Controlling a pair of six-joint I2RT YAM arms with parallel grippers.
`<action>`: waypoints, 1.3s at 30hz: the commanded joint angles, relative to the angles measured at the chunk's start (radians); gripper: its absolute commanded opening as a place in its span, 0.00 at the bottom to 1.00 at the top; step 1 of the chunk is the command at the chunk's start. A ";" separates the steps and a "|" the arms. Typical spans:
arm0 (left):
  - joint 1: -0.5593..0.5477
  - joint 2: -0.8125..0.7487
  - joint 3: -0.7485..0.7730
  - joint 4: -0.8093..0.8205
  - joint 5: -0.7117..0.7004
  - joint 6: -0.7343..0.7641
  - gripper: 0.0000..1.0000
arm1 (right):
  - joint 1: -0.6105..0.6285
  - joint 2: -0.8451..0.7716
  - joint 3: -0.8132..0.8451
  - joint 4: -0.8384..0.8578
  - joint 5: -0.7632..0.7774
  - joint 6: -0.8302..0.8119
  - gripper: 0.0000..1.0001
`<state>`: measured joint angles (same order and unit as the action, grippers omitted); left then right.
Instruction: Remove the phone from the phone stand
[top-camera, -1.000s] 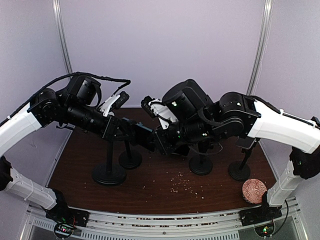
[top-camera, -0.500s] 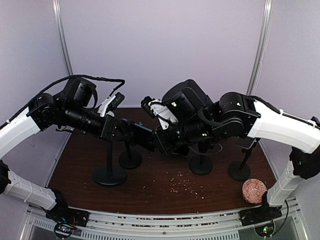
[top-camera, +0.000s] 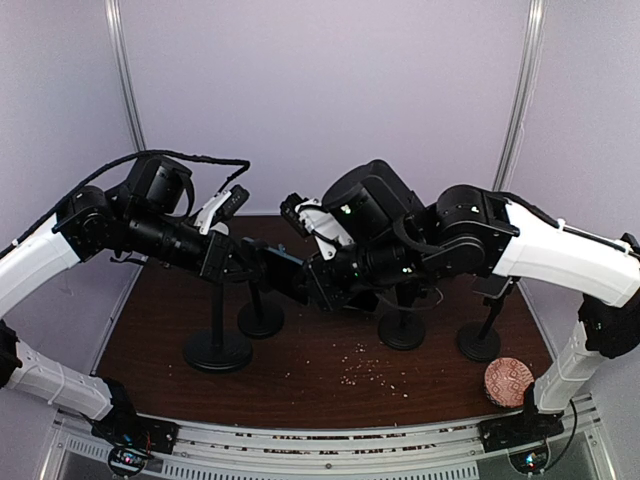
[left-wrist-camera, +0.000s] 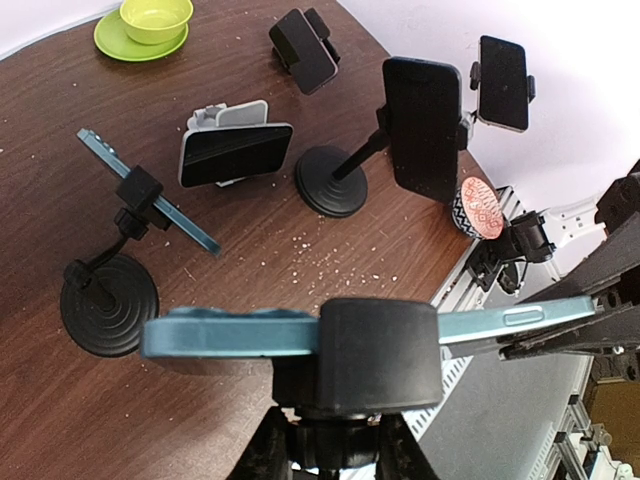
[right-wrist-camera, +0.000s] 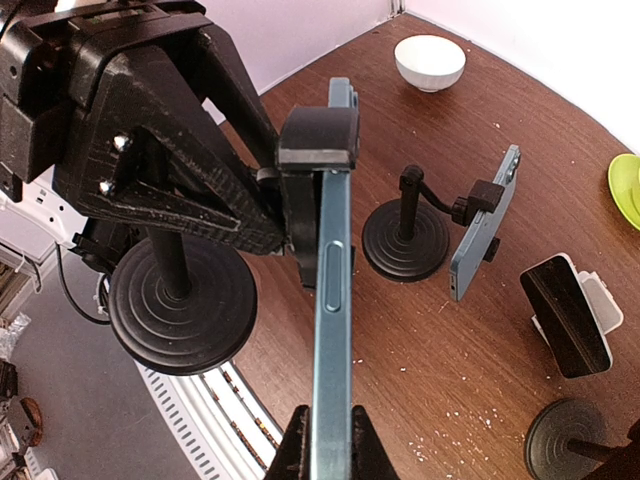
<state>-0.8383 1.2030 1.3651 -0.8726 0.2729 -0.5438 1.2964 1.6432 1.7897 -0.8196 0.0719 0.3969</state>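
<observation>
A teal phone sits edge-on in the black clamp of a phone stand with a round base. My right gripper is shut on the phone's near end, one finger on each face. In the left wrist view the phone runs across the frame through the clamp. My left gripper is shut on the stand's neck just behind the clamp. In the top view the two grippers meet over the table's middle, left and right, with the phone between them.
Several other stands with phones stand around, such as a tilted blue one and a black one. A green bowl on a plate, a white bowl, a patterned round object and scattered crumbs are on the brown table.
The left arm has drawn back a little to the left with the stand. The right arm has stayed in place. Both grips are unchanged.
</observation>
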 joint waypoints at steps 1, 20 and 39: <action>0.054 -0.011 -0.009 -0.008 -0.164 0.016 0.00 | 0.038 -0.037 0.034 0.070 -0.100 0.010 0.00; 0.054 -0.001 0.010 -0.037 -0.247 0.010 0.00 | 0.037 -0.058 0.002 0.068 -0.075 0.003 0.00; 0.056 0.016 0.044 -0.077 -0.303 0.025 0.00 | 0.037 -0.082 -0.025 0.076 -0.072 -0.004 0.00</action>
<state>-0.8375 1.2060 1.3796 -0.9318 0.1932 -0.5289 1.2964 1.6493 1.7527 -0.7670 0.0681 0.3954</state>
